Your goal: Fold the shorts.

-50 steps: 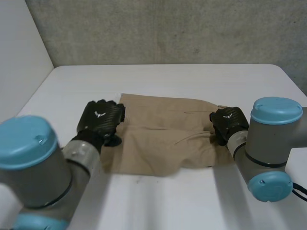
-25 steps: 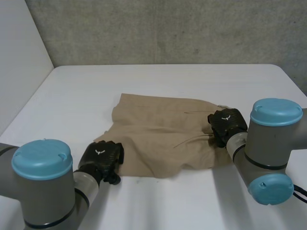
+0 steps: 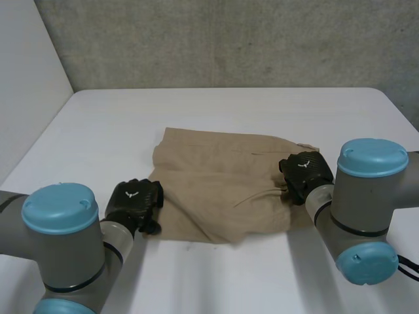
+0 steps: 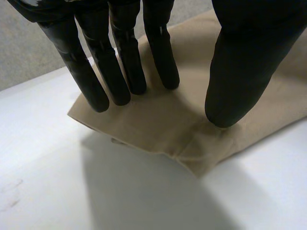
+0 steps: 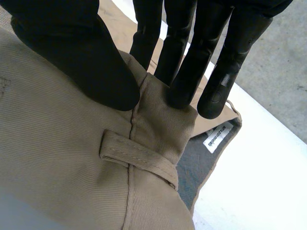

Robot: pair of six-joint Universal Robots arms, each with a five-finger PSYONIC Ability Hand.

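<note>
shorts (image 3: 216, 190): right edge is sitting hidden behind right robot hand (image 3: 304, 173) and right arm (image 3: 368, 196).
tag (image 5: 216, 137): print is coming out too small to read.
left robot hand (image 3: 133, 201): fingertips are hiding under its own back, head view.

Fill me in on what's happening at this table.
A two-armed robot is working on tan shorts spread on a white table. The left hand rests on the near leg corner, with its straight fingers and thumb pressing the cloth down. The right hand pinches the waistband beside a belt loop, holding it raised enough to show the grey lining and a label.
</note>
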